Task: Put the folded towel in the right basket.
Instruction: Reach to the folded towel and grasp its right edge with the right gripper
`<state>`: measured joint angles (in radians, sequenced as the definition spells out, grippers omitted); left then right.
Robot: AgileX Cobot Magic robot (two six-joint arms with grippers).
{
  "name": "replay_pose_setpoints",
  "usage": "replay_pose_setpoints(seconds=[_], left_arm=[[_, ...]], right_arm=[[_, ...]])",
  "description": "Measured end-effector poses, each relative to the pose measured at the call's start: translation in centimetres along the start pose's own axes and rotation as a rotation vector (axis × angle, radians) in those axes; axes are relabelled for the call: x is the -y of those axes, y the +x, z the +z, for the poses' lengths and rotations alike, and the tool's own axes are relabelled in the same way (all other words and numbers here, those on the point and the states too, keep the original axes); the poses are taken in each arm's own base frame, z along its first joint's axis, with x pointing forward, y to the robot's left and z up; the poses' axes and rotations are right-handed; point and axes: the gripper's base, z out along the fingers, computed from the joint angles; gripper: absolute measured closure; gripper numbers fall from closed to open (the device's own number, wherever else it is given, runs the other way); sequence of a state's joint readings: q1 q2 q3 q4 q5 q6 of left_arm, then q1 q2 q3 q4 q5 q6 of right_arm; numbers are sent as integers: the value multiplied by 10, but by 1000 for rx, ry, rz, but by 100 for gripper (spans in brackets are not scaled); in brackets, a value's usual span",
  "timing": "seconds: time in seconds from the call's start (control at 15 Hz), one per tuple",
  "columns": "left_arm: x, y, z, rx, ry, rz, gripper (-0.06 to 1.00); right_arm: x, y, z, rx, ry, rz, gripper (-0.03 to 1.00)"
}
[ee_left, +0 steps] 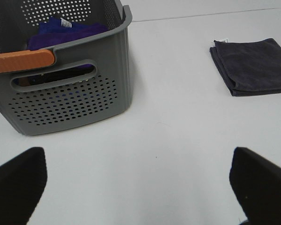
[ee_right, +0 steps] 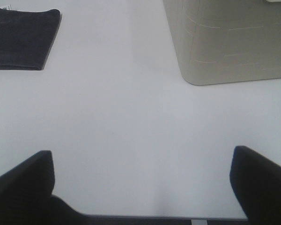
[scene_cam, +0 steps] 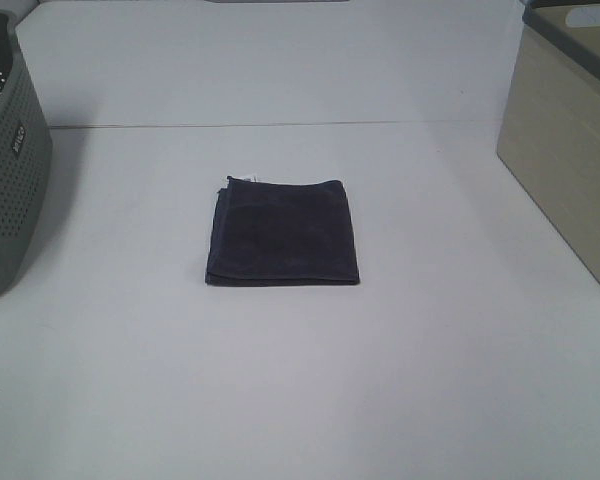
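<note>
Two arms are hovering angled down, the left claw [ee_left: 140, 185] and right claw [ee_right: 140, 185] gaping wide, gripping nothing, over the tabletop [scene_cam: 280, 400]. Farther out, the folded towel [scene_cam: 283, 232] is lying flat between grey basket [scene_cam: 8, 170] and right basket [scene_cam: 570, 150].

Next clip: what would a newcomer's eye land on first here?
The dark folded towel lies flat in the middle of the white table, stark against it. A perforated grey basket with purple cloth inside stands at the left edge, and a beige basket at the right. The left claw and right claw are both open, holding nothing.
</note>
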<state>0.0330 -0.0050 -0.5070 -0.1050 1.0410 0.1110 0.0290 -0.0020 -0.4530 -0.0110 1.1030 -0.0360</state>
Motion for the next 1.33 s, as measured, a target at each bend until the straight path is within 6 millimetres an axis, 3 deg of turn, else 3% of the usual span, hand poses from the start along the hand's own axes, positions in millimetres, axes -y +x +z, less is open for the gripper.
replay_pose_setpoints(seconds=[1.33], left_arm=[[0,0,0,0,0,0,-5]], right_arm=[[0,0,0,0,-4,3,-1]])
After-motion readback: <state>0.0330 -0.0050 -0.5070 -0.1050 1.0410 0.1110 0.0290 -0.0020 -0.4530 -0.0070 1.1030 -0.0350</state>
